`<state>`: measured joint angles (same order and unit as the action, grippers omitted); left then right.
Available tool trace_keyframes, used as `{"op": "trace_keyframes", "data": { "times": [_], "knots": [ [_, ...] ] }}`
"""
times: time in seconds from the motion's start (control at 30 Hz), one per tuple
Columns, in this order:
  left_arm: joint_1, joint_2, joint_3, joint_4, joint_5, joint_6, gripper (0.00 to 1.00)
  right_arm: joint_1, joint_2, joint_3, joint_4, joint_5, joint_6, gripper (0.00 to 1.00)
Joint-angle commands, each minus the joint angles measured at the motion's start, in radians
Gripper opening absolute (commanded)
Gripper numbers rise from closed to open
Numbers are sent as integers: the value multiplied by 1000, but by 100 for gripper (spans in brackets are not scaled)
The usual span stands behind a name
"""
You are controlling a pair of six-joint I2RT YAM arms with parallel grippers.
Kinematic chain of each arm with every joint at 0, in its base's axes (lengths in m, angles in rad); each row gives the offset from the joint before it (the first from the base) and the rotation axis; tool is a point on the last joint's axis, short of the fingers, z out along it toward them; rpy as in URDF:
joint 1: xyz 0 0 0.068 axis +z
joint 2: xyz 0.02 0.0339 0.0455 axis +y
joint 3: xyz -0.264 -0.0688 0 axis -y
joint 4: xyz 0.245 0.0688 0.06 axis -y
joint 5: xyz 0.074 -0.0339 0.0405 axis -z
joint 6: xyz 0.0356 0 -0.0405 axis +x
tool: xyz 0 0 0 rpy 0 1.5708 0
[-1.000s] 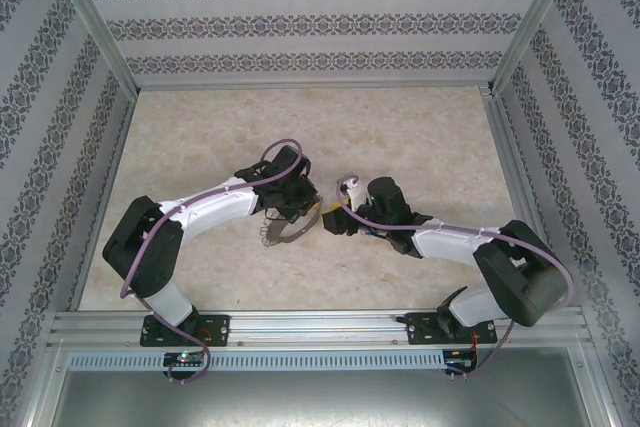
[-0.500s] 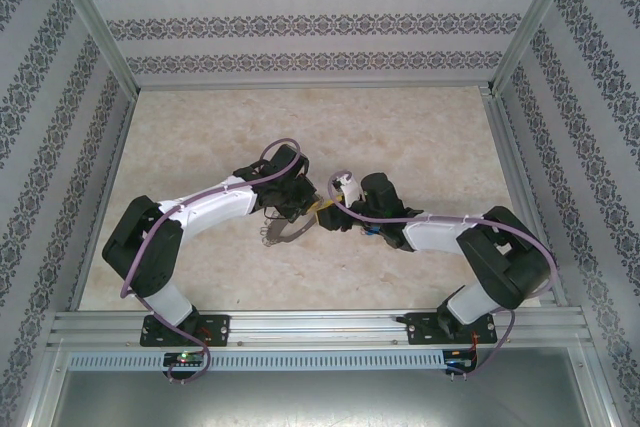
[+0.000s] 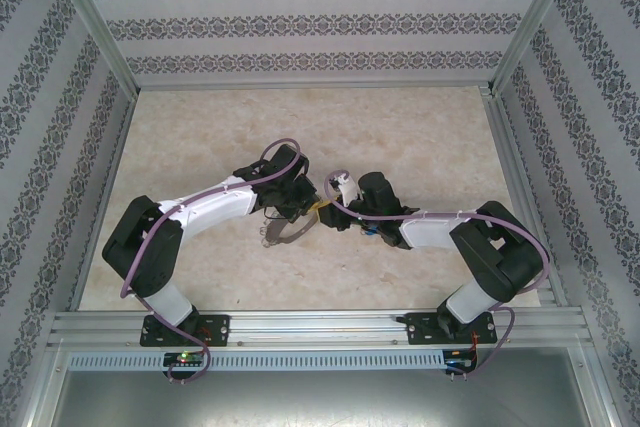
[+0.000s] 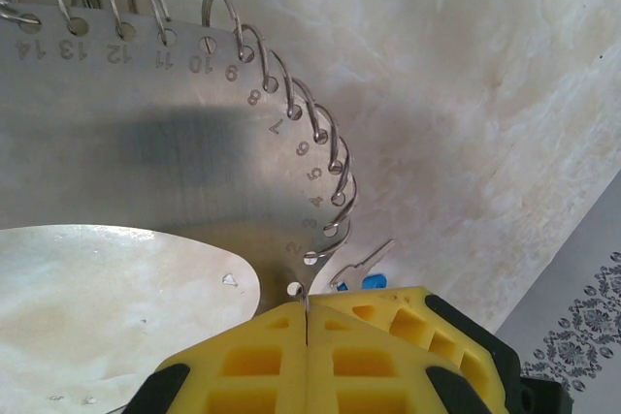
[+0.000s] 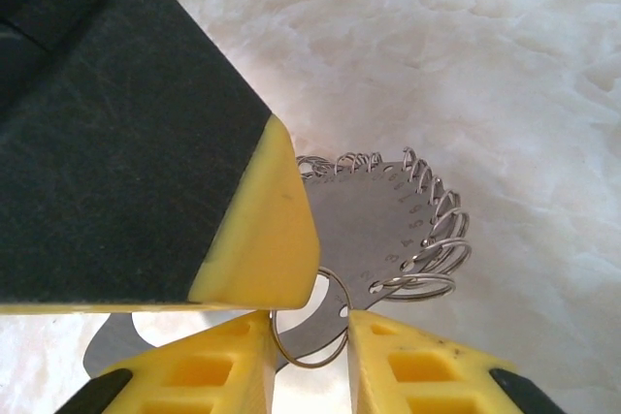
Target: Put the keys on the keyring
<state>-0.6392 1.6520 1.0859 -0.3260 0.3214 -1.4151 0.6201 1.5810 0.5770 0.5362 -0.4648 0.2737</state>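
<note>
L gripper (image 4: 306, 315) jaws are clenched w/ no gap, biting a wire loop of the keyring (image 4: 146, 162) at the low-number end of its flat crescent plate (image 5: 374, 210). R gripper (image 5: 309, 329) fingers stand part-way apart w/ one wire loop (image 5: 310, 363) of the keyring between them, nearly spanning the gap; can't tell if it's pinched or only framed. Relation that matters: this loop is the same one L holds, so both grippers meet tip to tip there, over the table (image 4: 466, 94). The plate's long arc runs up and away from L's tips, loops along its outer rim. The key (image 4: 373, 282) shows as a blue sliver just beside L's fingertips in L's view, past the plate end; its silver blade points up and to the right. R looks nearer it. Count: 1 keyring, 1 key seen, stamped nos. up to 14, approx a dozen loops, exact no. unclear.
</note>
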Motion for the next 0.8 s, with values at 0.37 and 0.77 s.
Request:
{"op": "trace_keyframes", "data": {
  "times": [0.37,0.77],
  "knots": [
    [14,-24,5,38,8,9,12,11,8,48,16,-41,-30,0],
    [91,-228,46,-74,-225,319,77,-67,-71,89,-22,-170,-5,0]
  ]
}}
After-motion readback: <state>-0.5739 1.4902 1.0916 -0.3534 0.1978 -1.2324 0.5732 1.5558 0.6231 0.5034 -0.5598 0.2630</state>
